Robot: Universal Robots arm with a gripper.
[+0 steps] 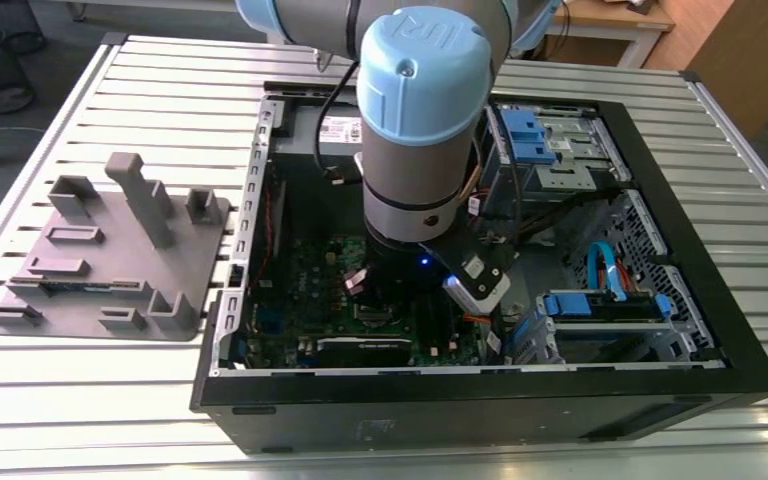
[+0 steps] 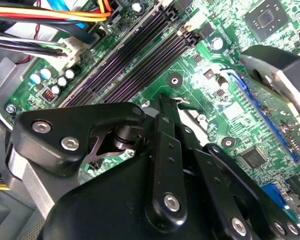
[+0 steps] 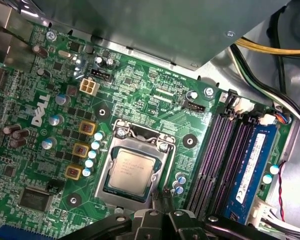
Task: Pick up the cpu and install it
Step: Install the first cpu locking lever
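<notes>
**CPU seated in socket, gripper just above it**

In the exterior view, a grey tray (image 1: 104, 262) is seen on the slatted surface (image 1: 64, 400) at the view's left, with the open case (image 1: 491, 400) to its right and the arm (image 1: 418, 130) reaching down over the green board (image 1: 307, 262).

In the first wrist view, the cpu (image 3: 130, 169) is seen lying flat and square inside the socket frame (image 3: 135, 172), silvery top up, no corner visibly raised. The memory slots (image 3: 225, 160) lie beside it.

The gripper (image 3: 162, 197) hangs close above the socket's edge; in the second wrist view its fingers (image 2: 166, 125) appear drawn together, with nothing seen between them. The chip is judged to be released already.

For the seating to be done well, the chip should be checked level on all four sides, and any withdrawal should be made straight upward, so the frame and nearby capacitors (image 3: 92, 150) are not brushed.
</notes>
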